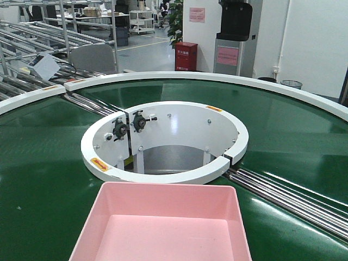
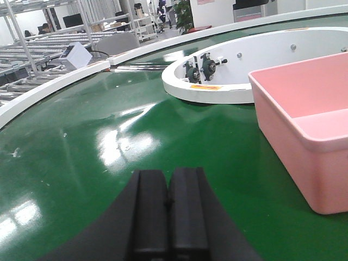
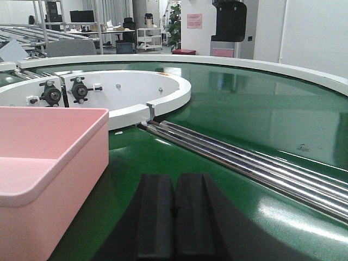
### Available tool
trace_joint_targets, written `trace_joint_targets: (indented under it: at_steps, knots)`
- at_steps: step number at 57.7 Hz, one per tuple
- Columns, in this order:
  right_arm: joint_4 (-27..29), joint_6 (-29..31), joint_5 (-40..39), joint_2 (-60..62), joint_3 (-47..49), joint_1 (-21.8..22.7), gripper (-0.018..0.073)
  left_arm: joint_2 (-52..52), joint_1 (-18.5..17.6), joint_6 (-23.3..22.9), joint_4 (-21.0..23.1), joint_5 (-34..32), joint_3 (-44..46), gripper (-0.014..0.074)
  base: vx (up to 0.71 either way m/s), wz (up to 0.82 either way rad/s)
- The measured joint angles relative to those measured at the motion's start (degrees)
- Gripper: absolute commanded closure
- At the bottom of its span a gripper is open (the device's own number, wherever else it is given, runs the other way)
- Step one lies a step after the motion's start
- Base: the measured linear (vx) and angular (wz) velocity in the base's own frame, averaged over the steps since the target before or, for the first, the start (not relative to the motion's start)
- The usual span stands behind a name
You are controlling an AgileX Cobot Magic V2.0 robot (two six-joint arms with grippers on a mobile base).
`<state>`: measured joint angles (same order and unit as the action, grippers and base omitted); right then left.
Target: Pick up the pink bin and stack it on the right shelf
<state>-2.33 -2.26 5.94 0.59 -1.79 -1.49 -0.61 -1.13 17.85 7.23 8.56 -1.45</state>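
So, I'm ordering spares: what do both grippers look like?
The left gripper and the right gripper look alike: two matte black, blocky fingers with rounded tips on a black base that flares outward. No cables or markings show.

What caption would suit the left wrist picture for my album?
Left jaws shut above the green belt, pink bin standing apart to their right.

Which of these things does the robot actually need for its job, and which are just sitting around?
For the job:
pink bin, sitting on the belt; left gripper and right gripper, both shut and empty. The shelf is not in view.

Just there:
green conveyor belt, white ring, steel rollers, red box, metal racks.
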Motion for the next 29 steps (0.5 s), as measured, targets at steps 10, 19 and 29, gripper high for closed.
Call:
trace_joint_targets:
  at_steps: [10, 19, 29]
  knots:
    - [0.00, 0.00, 0.00, 0.00, 0.00, 0.00, 0.0571, 0.00, 0.00, 0.00, 0.00, 0.00, 0.00, 0.0604, 0.00, 0.00]
    - [0.00, 0.00, 0.00, 0.00, 0.00, 0.00, 0.0571, 0.00, 0.00, 0.00, 0.00, 0.00, 0.00, 0.0604, 0.00, 0.00]
    - [0.00, 0.00, 0.00, 0.00, 0.00, 0.00, 0.0571, 0.00, 0.00, 0.00, 0.00, 0.00, 0.00, 0.0604, 0.00, 0.00]
